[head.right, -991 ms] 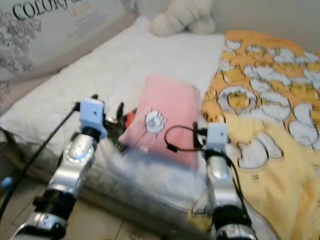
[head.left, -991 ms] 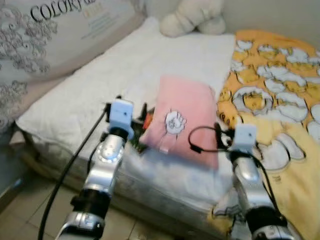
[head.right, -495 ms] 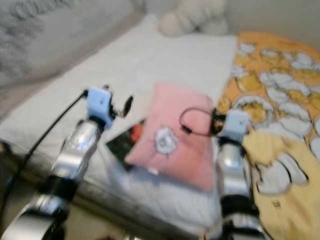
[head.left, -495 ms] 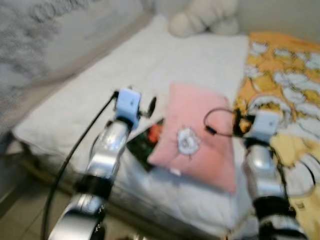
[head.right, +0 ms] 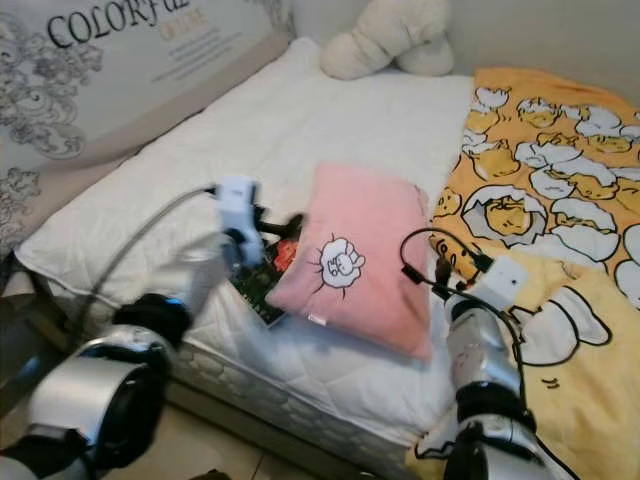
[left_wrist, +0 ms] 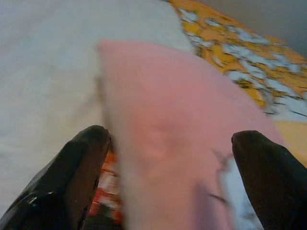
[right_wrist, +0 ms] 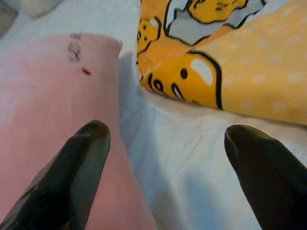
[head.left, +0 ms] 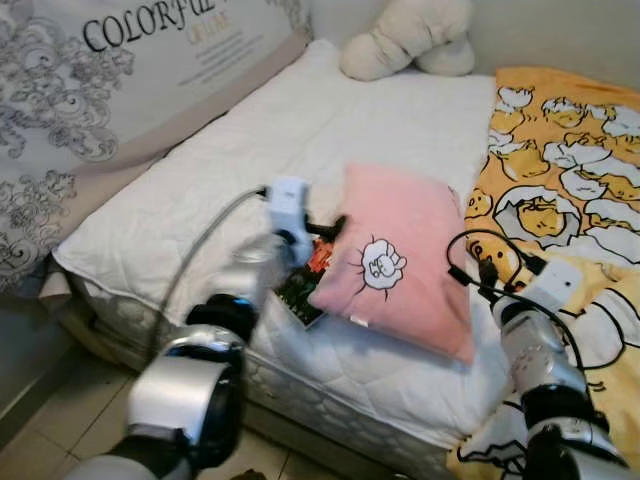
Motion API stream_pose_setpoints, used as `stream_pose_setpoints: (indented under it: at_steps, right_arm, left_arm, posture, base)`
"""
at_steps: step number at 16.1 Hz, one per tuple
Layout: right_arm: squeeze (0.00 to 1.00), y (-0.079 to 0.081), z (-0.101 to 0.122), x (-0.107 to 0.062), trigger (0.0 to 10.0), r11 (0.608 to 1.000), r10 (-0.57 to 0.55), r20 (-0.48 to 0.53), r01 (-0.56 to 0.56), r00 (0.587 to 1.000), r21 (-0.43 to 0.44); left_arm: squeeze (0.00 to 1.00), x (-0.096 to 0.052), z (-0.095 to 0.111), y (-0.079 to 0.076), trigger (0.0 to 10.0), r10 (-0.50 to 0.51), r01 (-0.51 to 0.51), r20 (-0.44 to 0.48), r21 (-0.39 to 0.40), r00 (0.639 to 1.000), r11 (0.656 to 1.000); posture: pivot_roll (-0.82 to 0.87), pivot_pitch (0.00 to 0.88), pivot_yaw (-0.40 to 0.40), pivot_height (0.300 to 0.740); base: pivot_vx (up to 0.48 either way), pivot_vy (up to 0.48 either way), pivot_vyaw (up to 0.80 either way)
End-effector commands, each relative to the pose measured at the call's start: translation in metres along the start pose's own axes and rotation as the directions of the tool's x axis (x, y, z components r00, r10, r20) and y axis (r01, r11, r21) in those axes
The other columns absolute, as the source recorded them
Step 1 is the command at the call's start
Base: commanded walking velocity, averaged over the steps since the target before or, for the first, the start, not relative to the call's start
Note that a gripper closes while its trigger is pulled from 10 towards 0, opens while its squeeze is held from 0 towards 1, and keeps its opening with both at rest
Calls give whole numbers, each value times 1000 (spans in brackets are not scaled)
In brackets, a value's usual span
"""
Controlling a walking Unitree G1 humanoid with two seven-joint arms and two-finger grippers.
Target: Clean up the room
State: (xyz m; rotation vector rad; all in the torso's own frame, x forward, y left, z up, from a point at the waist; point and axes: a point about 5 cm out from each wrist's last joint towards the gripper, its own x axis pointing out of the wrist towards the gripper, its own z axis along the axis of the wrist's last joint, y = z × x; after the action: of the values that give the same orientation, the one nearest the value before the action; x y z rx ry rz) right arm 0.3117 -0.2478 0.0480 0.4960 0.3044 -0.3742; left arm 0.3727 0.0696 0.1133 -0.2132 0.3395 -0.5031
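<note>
Lying on white bed [head.left: 190, 190], pink pillow [head.left: 400, 255] with cartoon print, left claw [left_wrist: 168, 158] and right claw [right_wrist: 163, 158] wide apart

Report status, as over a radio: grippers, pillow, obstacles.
Left gripper open at pink pillow edge. Right gripper open beside pillow, near yellow blanket. Book tucked under pillow.

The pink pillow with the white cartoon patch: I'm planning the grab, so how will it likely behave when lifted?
The pink pillow with the white cartoon patch looks soft and puffy, so probably light and floppy, sagging around a pinch. The open left gripper straddles its edge, so fabric may bunch. It overlaps a dark printed packet, which might shift as the pillow lifts.
</note>
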Motion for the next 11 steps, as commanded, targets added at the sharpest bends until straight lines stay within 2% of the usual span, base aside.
stream_pose_setpoints:
  at_steps: [1, 2, 4, 5, 6, 8, 10, 11]
  right_arm:
    - [0, -1, 10, 4, 10000, 1000, 14, 9, -14, 1000, 11]
    - [0, 2, 14, 5, 10000, 999, 32, 13, -32, 999, 0]
    - [0, 10, 15, 9, 10000, 997, 68, -15, -68, 998, 19]
    - [0, 21, 8, 13, 10000, 991, 87, -63, -80, 994, 104]
    - [0, 27, 5, 13, 10000, 988, 106, -78, -96, 991, 118]
    - [0, 44, -15, 11, 10000, 979, 154, -137, -133, 979, 151]
    - [0, 54, -30, 8, 10000, 975, 187, -183, -159, 965, 158]
    - [0, 57, -39, 6, 10000, 976, 187, -216, -157, 958, 152]
  left_arm:
    - [0, 6, 9, -10, 10000, -39, 39, 11, -13, 999, 999]
    - [0, 9, 11, -17, 10000, -55, 55, 9, -9, 998, 998]
    - [0, 12, -1, -23, 10000, -51, 51, -65, 0, 997, 999]
    - [0, 13, -18, -27, 10000, -21, 25, -143, 24, 990, 999]
    - [0, 12, -21, -27, 10000, 2, 4, -149, 37, 989, 999]
    - [0, 12, -27, -25, 10000, 75, -57, -142, 126, 987, 990]
    - [0, 11, -28, -22, 10000, 119, -106, -129, 102, 984, 989]
    - [0, 11, -30, -21, 10000, 119, -117, -133, 28, 984, 993]
  posture:
    - [-5, 0, 0, 740]
    - [-10, 0, 4, 740]
    - [-14, 15, 9, 740]
    - [-18, 37, 18, 740]
    - [-16, 39, 18, 740]
    - [-24, 61, 20, 740]
    - [-25, 77, 23, 740]
    - [-20, 88, 19, 740]
  base:
    - [0, 0, 0]
    - [0, 0, 0]
    - [0, 0, 0]
    - [0, 0, 0]
    - [0, 0, 0]
    - [0, 0, 0]
    - [0, 0, 0]
    - [0, 0, 0]
